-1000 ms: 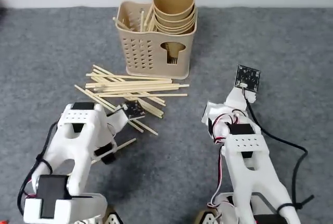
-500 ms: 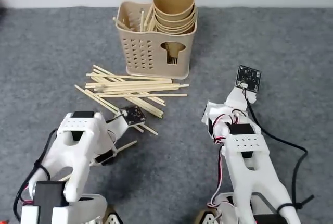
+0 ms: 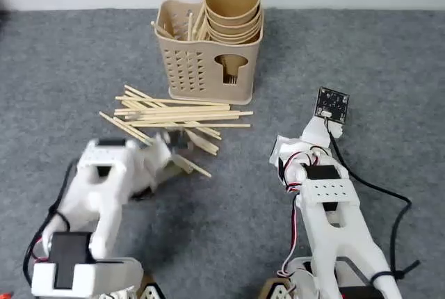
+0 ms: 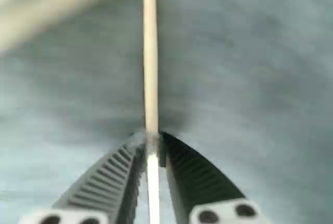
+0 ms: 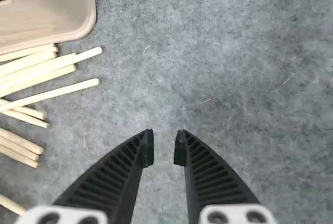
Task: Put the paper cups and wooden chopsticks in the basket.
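Chopstick [image 4: 150, 62] pinched tight in the left end effector [image 4: 152, 139], probably for hauling from the pile [image 3: 174, 115] to the basket [image 3: 195, 69]; right end effector [image 5: 163, 146] slightly ajar, empty.

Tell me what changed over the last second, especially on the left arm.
The left arm drew back slightly, then swung forward toward the loose chopsticks, and is blurred by motion. The left gripper has closed on one chopstick. The right arm, right gripper, basket and paper cups have not moved.
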Motion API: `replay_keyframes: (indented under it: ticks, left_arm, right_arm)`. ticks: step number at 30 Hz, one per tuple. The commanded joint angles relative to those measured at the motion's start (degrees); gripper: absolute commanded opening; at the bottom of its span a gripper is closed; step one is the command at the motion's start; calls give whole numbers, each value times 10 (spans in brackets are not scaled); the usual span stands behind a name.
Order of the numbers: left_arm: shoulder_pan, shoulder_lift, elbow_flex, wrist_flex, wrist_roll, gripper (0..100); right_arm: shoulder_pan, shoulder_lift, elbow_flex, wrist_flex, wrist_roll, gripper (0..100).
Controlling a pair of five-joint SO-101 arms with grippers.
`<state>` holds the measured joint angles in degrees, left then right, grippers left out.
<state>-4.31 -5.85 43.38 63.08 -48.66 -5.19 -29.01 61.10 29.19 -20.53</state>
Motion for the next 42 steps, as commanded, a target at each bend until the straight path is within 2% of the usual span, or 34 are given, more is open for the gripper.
replay_keyframes:
  ticks: [1, 7, 11, 13, 15, 19, 23, 26, 34, 42]
  left_arm:
    - [1, -9, -140, 64, 4, 13]
    - [2, -9, -289, 228, 4, 13]
    - [20, -8, -388, 232, 12, 14]
    - [44, -8, -436, 225, 55, 14]
    - [66, -8, -475, 177, 120, 15]
    - [93, -4, -504, -6, 245, 15]
    - [113, -4, -486, -189, 317, 14]
    - [127, -4, -483, -291, 364, 14]
    - [138, -4, -510, -421, 454, 14]
    - [137, -3, -527, -439, 526, 13]
  right_arm:
    - [0, -22, -5, -9, -4, 87]
    - [0, -22, -5, -9, -4, 87]
    - [0, -22, -5, -9, -4, 87]
    - [0, -22, -5, -9, -4, 87]
    - [0, -22, -5, -9, -4, 87]
    - [0, -21, -5, -9, -4, 87]
    - [0, -22, -5, -9, -4, 87]
    - [0, -20, -5, -9, -4, 87]
    - [0, -17, -5, -9, -4, 87]
    - [0, -17, -5, -9, -4, 87]
